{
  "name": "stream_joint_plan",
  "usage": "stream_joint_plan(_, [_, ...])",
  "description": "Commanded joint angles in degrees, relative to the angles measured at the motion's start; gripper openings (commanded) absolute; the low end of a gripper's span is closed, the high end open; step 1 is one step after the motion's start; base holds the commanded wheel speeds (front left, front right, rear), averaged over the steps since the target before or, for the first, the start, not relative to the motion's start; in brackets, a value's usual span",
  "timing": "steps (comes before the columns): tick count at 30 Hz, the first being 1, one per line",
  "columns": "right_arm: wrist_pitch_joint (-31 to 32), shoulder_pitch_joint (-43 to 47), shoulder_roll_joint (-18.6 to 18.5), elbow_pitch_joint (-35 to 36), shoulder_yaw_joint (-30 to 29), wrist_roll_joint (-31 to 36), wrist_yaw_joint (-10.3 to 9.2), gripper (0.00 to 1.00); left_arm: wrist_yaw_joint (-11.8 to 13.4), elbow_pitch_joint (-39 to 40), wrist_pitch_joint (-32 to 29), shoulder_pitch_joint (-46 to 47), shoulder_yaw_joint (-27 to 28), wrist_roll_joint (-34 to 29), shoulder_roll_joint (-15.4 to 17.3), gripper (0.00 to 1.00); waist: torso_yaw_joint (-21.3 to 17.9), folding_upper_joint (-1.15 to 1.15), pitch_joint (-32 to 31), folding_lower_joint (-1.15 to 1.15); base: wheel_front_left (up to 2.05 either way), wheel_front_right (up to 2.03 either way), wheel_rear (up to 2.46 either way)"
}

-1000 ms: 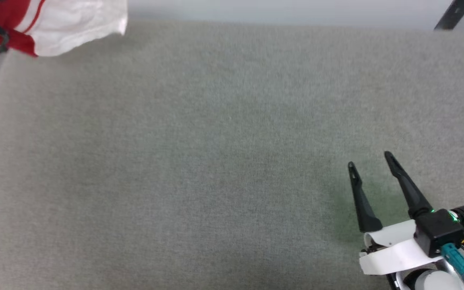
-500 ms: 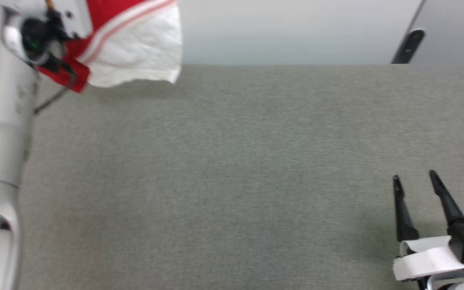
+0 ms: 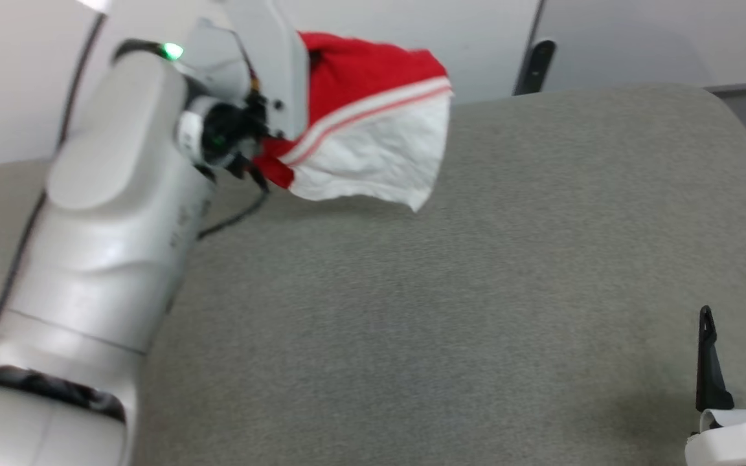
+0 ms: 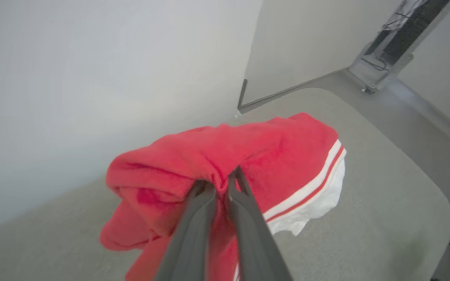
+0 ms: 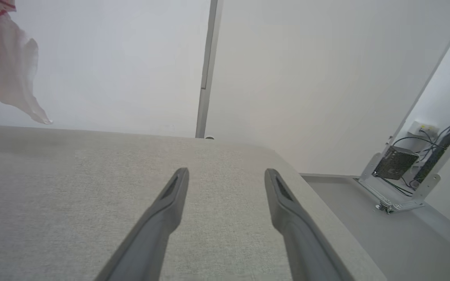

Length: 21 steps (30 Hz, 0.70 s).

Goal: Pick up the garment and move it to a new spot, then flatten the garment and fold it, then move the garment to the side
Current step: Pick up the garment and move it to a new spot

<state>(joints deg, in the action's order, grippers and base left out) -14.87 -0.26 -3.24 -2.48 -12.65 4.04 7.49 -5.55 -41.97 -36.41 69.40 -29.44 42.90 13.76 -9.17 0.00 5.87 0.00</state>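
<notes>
My own left forearm [image 3: 114,226] is blocking much of the head view, and the fingers of my left gripper [image 4: 219,182] are hidden there. In the left wrist view those fingers are pressing together on a bunched fold of the garment [image 3: 360,136], clamping the red cloth between their tips. The garment's lower part is running off the bottom edge of that view, so I cannot tell how far it is hanging. It is crumpled in on itself, showing red cloth, striped trim and a white sleeve. In the right wrist view it is cut by the upper left corner, with the sleeve's tip hanging clear of the grey padded surface [image 3: 476,291].

My left arm is reaching up and forward, holding the garment in the air over the far middle part of that surface. My right gripper [image 3: 737,312] is sitting low at the near right, well apart from the garment, its body cut off by the frame, its fingers [image 5: 170,203] standing wide apart with nothing between them.
</notes>
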Motion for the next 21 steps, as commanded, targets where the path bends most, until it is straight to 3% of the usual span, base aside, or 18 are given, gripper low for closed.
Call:
stream_joint_plan(1, [-0.17,0.74,0.21,0.01,-0.23,-0.4,0.0,1.0,0.08,1.46,-0.42,-2.23,-0.39,0.68,-0.62,0.0,-2.9,0.0,0.53,0.0,0.0,0.0,0.0])
stream_joint_plan(8, [-0.32,0.09,0.38,-0.02,0.95,-1.44,0.0,1.0,-0.5,6.41,-1.55,-8.77,-2.19,1.67,-0.3,0.0,-5.0,0.0,2.36,0.0,0.0,0.0,0.0])
stream_joint_plan(21, [-0.41,-1.55,0.42,-1.63,1.66,-4.71,0.0,1.0,-0.86,14.11,-6.59,-21.13,-6.29,3.26,5.38,0.0,-5.42,0.0,5.41,0.0,0.0,0.0,0.0])
